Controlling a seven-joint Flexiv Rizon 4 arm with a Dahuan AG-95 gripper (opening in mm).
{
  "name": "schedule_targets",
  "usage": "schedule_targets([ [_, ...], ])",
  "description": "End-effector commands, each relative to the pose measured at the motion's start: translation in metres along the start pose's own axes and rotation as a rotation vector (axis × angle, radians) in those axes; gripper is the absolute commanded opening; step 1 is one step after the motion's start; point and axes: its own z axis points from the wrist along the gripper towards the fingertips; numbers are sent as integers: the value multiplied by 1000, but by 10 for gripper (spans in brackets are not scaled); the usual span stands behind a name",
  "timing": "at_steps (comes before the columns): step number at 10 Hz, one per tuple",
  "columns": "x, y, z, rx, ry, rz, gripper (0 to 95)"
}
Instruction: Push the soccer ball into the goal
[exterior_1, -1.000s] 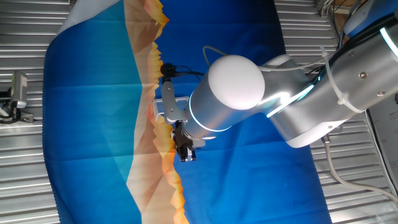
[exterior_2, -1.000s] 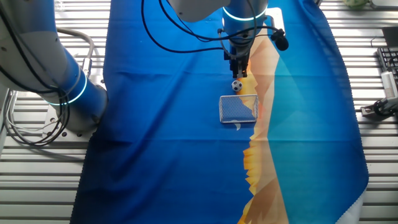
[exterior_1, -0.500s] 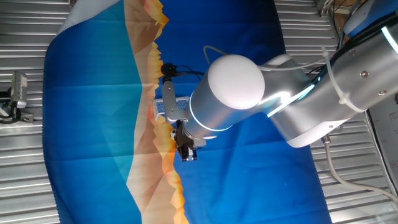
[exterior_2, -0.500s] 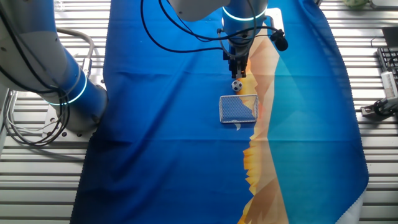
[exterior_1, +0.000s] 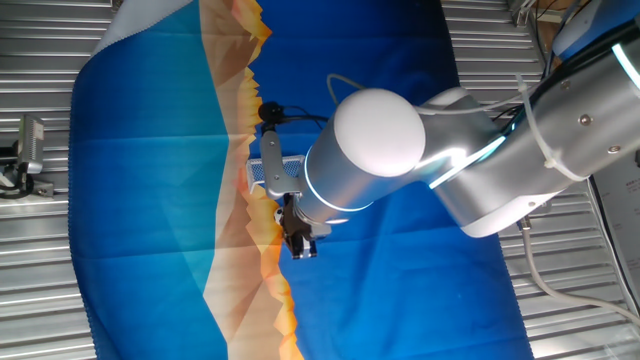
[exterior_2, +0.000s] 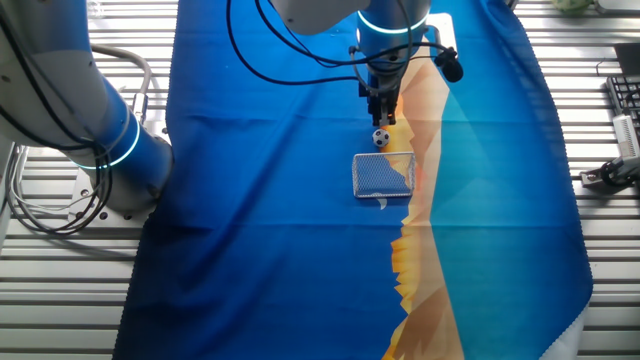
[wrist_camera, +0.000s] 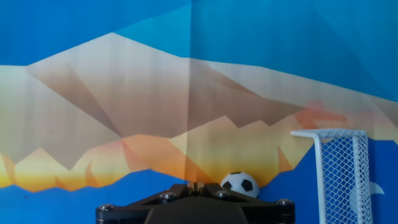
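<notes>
The soccer ball (wrist_camera: 240, 184), white with black patches, lies on the cloth right at my gripper (wrist_camera: 194, 186), just to the right of its tip. In the other fixed view the ball (exterior_2: 380, 138) sits directly below my gripper (exterior_2: 381, 121) and above the goal (exterior_2: 384, 175). The goal (wrist_camera: 341, 171) has a thin white frame and pale netting; it stands right of the ball in the hand view. My fingers are closed together and hold nothing. In one fixed view my gripper hides part of the ball; only its left side, the goal's edge (exterior_1: 270, 170) and my gripper (exterior_1: 300, 246) show.
The blue, orange and tan cloth (exterior_2: 280, 240) covers the slatted metal table (exterior_2: 40, 290). My arm's base (exterior_2: 70, 110) stands at the left. A black microphone-like thing (exterior_2: 450, 66) sticks out near my wrist. Small devices (exterior_2: 615, 170) lie at the right edge.
</notes>
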Motion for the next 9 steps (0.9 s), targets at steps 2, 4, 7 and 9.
schedule_targets([
  [2,0,0,1,-1,1,-2,0],
  [4,0,-1,1,-1,1,-4,0],
  [7,0,-4,1,0,1,-12,0],
  [9,0,-4,1,-6,1,-9,0],
])
